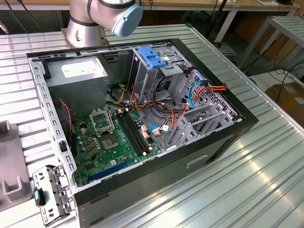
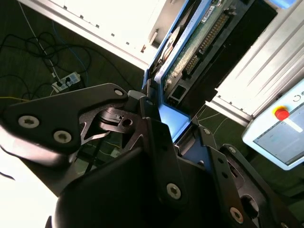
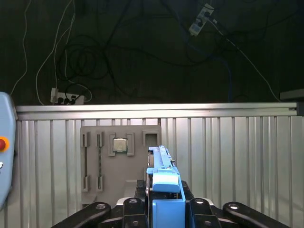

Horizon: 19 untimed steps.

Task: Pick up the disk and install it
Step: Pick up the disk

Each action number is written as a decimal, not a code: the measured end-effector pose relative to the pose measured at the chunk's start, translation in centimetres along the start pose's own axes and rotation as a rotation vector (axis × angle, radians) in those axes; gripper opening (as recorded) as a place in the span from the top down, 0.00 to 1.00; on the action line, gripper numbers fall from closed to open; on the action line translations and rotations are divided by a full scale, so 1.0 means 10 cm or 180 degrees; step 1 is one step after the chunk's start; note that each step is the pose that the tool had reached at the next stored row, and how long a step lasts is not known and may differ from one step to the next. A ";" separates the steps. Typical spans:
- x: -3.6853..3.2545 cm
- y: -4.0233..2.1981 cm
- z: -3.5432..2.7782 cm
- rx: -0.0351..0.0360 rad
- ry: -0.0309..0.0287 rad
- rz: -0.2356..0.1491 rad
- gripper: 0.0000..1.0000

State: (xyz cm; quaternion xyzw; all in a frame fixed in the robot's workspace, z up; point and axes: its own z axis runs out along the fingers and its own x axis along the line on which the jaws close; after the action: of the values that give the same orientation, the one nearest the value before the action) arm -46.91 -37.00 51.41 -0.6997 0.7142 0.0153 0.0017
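The end effector (image 3: pixel 164 204) is closed on the disk (image 3: pixel 161 164), pinching its flat faces near one end; it looks rigid, dense and probably shock-sensitive, and its smooth metal could slip.

case (image 1: pixel 190 165) on table (image 1: pixel 270 199) | arm base (image 1: pixel 84 32) behind case | tray (image 1: pixel 2 159) at exterior view's left | disk (image 3: pixel 164 187) between fingers (image 2: pixel 159 137)
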 end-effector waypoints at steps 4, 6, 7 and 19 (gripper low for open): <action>0.000 0.000 -0.002 0.0000 0.0000 0.0000 0.63; 0.000 -0.002 -0.002 0.0000 0.0000 0.0000 0.63; -0.001 -0.006 -0.002 0.0000 0.0000 0.0000 0.63; -0.002 -0.122 -0.005 0.0000 0.0000 0.0000 0.63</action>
State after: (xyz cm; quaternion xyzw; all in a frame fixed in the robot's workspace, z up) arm -45.68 -37.00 51.43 -0.6997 0.7142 0.0153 0.0017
